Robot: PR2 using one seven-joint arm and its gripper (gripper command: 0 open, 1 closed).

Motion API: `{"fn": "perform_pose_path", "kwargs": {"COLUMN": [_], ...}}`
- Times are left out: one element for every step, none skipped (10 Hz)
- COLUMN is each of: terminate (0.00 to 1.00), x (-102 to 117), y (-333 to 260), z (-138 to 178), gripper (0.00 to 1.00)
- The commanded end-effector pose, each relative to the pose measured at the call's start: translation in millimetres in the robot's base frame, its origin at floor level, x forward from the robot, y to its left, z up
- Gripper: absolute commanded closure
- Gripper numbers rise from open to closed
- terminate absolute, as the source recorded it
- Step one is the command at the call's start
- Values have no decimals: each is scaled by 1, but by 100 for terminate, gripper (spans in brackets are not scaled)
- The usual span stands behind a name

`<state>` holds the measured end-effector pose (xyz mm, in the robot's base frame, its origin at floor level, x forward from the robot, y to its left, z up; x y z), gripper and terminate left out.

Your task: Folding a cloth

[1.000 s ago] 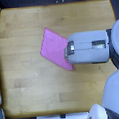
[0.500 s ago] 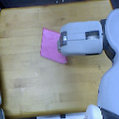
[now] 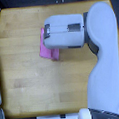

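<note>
Seen from above, the wooden worktop [image 3: 27,87] fills most of the exterior view, its planks running across the picture. The cloth [image 3: 45,51] lies on it in the upper middle part, a pink-magenta sheet. Only its edge toward the exterior view's left and a lower corner show; the rest is hidden beneath the robot. The large pale grey arm [image 3: 103,58] rises from the bottom of the exterior view's right, bends, and reaches toward the exterior view's left, its bulky end directly over the cloth. The gripper [image 3: 46,37] sits at that end, above the cloth's visible edge. The picture is too blurred to tell whether its fingers are apart or together, or whether they touch the fabric.
</note>
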<state>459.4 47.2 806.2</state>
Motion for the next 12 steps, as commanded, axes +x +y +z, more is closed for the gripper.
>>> {"fn": "perform_pose_path", "kwargs": {"terminate": [0, 0, 0, 0, 0, 0, 0, 0, 0, 0, 0, 0], "x": [16, 19, 20, 20, 17, 16, 15, 16, 18, 18, 23, 24], "y": [92, 101, 104, 111, 113, 112, 108, 108, 107, 107, 106, 106], "z": [-22, -29, -30, -34, -40, -41, -44, -43, -44, -45, -46, -46], "gripper": [100, 100, 100, 100, 100, 100, 100, 100, 100, 100, 100, 0]}}
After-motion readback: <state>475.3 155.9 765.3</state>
